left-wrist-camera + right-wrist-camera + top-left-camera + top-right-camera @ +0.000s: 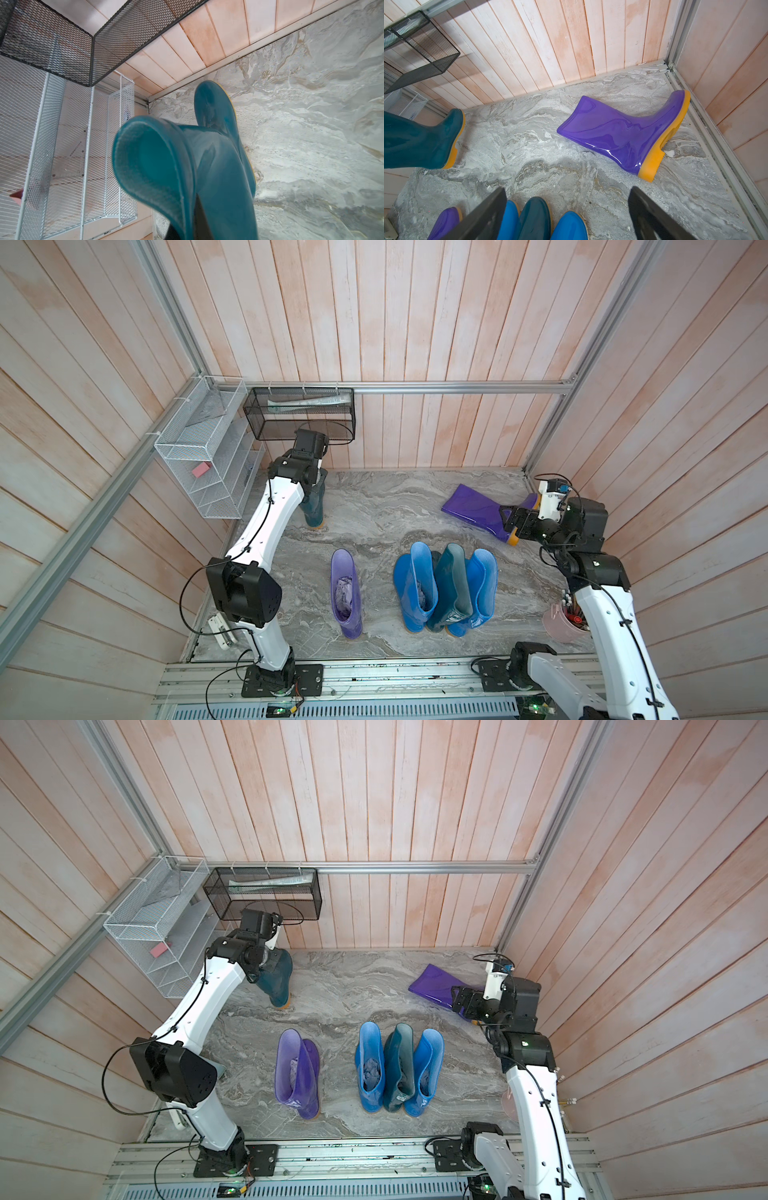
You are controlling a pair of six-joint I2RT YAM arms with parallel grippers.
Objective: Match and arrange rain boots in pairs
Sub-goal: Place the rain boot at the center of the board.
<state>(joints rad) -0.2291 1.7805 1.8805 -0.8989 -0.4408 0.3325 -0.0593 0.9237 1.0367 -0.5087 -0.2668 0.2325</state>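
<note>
Left claw (319, 477) tight on far teal boot (313, 506); right claw (568, 193) wide near fallen purple boot (623, 133)

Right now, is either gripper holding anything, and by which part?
The left gripper grips the dark teal glossy rubber boot by the top rim of its shaft. The right gripper is open and holds nothing.

We see the whole grey marbled table (374, 506) from high above in both top views. The left wrist view hugs a dark teal rubber boot (207, 166); the right wrist view shows that boot from farther off.
</note>
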